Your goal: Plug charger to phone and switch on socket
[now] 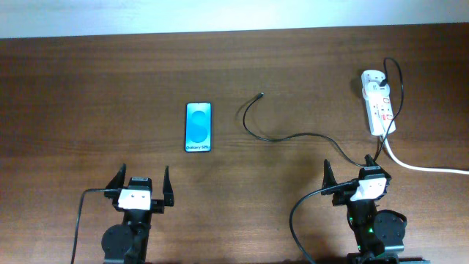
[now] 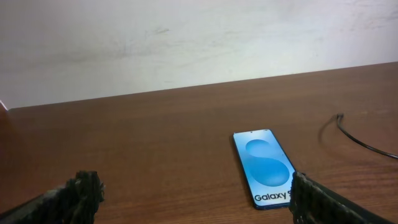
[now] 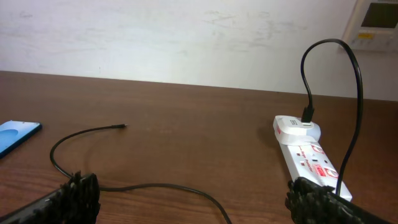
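Observation:
The phone [image 1: 198, 127] lies flat, blue screen up, left of the table's middle; it also shows in the left wrist view [image 2: 267, 168] and at the edge of the right wrist view [image 3: 17, 135]. The thin black charger cable [image 1: 293, 137] curves from the socket to its free plug tip [image 1: 262, 94], lying right of the phone; it shows in the right wrist view [image 3: 112, 158] too. The white socket strip [image 1: 379, 102] sits at the far right [image 3: 309, 155]. My left gripper [image 1: 141, 182] is open and empty, short of the phone. My right gripper [image 1: 354, 170] is open and empty, near the cable.
A thick white cord [image 1: 421, 166] runs from the socket off the right edge. A white plug block [image 3: 297, 127] with a black lead sits on the socket's far end. A white wall backs the brown wooden table [image 1: 88, 95].

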